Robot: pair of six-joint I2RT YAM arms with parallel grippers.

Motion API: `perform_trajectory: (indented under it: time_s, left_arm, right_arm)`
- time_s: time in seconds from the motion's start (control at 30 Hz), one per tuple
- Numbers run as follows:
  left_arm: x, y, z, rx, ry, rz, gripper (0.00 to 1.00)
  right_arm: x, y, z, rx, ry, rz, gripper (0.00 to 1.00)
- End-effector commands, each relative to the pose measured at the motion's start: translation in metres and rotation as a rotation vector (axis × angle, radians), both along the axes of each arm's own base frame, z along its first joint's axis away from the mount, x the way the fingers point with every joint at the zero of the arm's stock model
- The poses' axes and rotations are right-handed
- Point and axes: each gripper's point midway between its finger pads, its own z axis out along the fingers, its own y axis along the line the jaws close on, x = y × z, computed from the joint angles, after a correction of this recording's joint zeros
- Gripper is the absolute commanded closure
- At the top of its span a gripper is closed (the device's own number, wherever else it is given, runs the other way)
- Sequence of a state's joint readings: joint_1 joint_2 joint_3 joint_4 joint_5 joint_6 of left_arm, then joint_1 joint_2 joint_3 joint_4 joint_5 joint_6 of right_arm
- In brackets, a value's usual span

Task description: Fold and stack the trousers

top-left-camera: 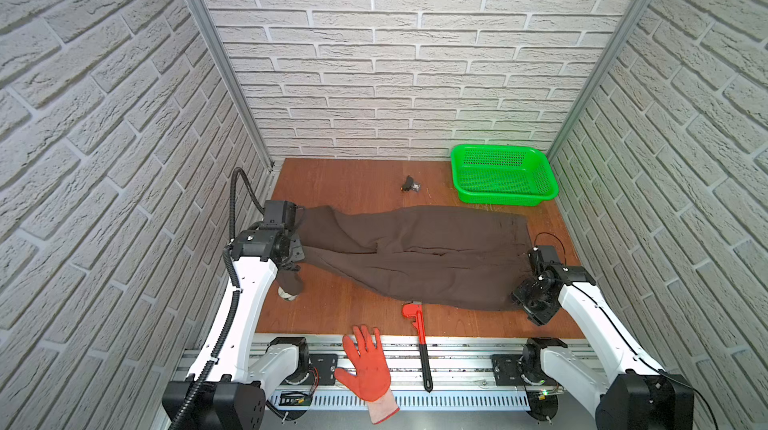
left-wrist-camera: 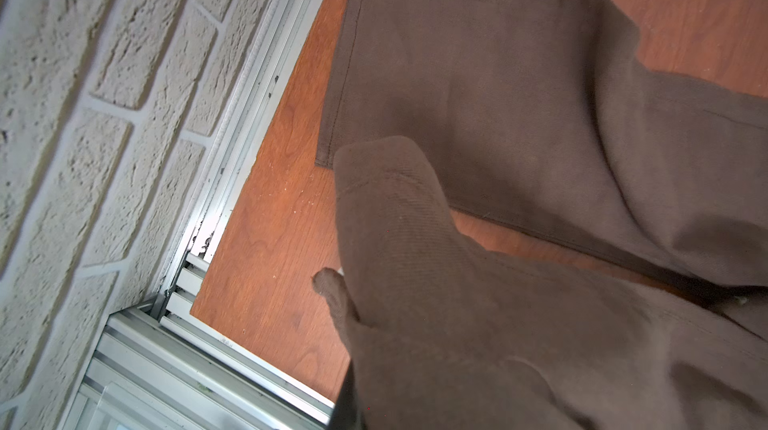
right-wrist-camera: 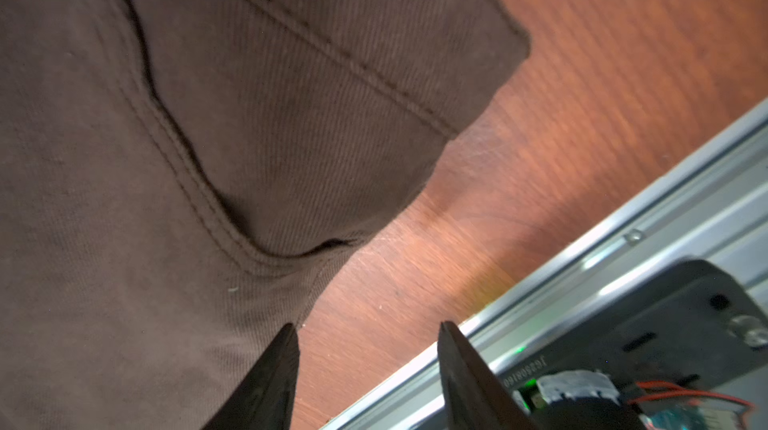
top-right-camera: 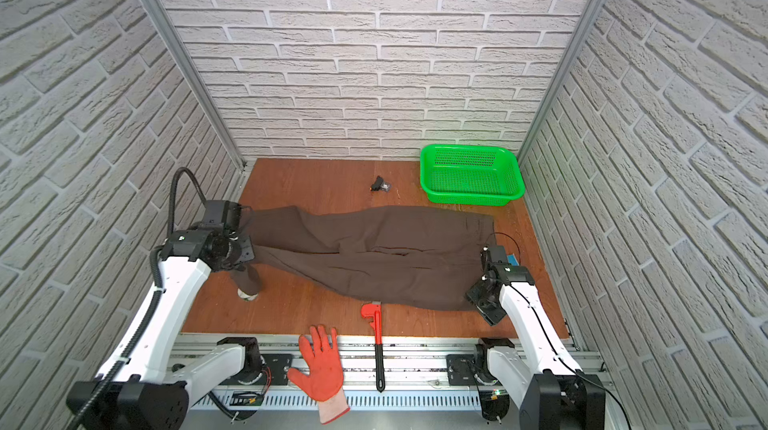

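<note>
in both top views the trousers (top-left-camera: 415, 257) (top-right-camera: 365, 257) lie across the middle of the wooden tabletop (top-left-camera: 332, 183) (top-right-camera: 299, 183), waist toward its right edge and legs toward its left edge. the far leg lies flat. the end of the near leg is lifted and hangs from the left gripper (top-left-camera: 293, 267) (top-right-camera: 246, 262), which is pressed together on that cloth near the left edge. the right gripper (top-left-camera: 524, 301) (top-right-camera: 482, 303) sits at the near corner of the waist, close to the right edge. a green basket (top-left-camera: 505, 174) (top-right-camera: 471, 174) stands in the far right corner. a small dark object (top-left-camera: 410, 185) (top-right-camera: 379, 184) lies left of it, apart from the trousers. a red pipe wrench (top-left-camera: 420, 336) (top-right-camera: 377, 336) crosses the near edge, its head just beside the trousers. an orange glove (top-left-camera: 368, 365) (top-right-camera: 322, 370) lies left of it on the metal rail (top-left-camera: 457, 355) (top-right-camera: 415, 355).

in the left wrist view, cloth of the trousers (left-wrist-camera: 498, 95) drapes over the tool and hides its tips. beyond it the far leg's hem lies flat on the tabletop (left-wrist-camera: 266, 241), near the left edge.

in the right wrist view the right gripper (right-wrist-camera: 368, 330) stands spread, its dark fingers (right-wrist-camera: 270, 378) apart with bare tabletop (right-wrist-camera: 582, 95) between them. one tip is at the edge of the trousers (right-wrist-camera: 104, 199); whether it touches cannot be told. the waist corner and a pocket opening (right-wrist-camera: 178, 137) lie flat.
</note>
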State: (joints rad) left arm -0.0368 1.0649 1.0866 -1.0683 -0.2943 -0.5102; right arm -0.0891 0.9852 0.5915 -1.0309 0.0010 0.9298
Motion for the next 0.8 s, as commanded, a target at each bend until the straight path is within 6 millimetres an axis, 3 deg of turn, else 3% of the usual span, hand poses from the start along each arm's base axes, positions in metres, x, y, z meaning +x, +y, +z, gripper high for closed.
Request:
perform_trajectory:
  time_s: [0.0, 0.27, 0.37, 0.47, 0.53, 0.57, 0.63, 0.77]
  left_arm:
    - [0.012, 0.003, 0.007, 0.006, -0.047, -0.002, 0.91]
    - [0.017, 0.007, 0.006, 0.007, -0.045, -0.004, 0.91]
    - [0.017, 0.01, 0.005, 0.005, -0.041, 0.002, 0.91]
    - [0.017, 0.014, 0.003, 0.005, -0.038, 0.008, 0.91]
    - [0.018, 0.018, 0.003, 0.003, -0.036, 0.013, 0.91]
    - [0.018, 0.02, 0.002, 0.0, -0.038, 0.017, 0.91]
    - [0.021, 0.024, 0.003, -0.003, -0.043, 0.02, 0.91]
    - [0.031, 0.034, 0.007, -0.017, -0.056, 0.027, 0.91]
  right_arm:
    - [0.01, -0.001, -0.008, 0.005, -0.013, -0.045, 0.45]
    - [0.038, -0.007, -0.029, -0.014, -0.008, -0.052, 0.43]
    - [0.045, -0.01, -0.039, -0.025, -0.002, -0.059, 0.48]
    - [0.048, -0.012, -0.047, -0.031, 0.005, -0.071, 0.62]
    - [0.051, -0.014, -0.048, -0.041, -0.002, -0.082, 0.84]
    - [0.054, -0.015, -0.047, -0.038, -0.008, -0.086, 0.93]
    - [0.063, -0.016, -0.034, -0.038, -0.037, -0.075, 0.95]
    - [0.087, -0.029, 0.026, -0.114, -0.156, -0.05, 0.95]
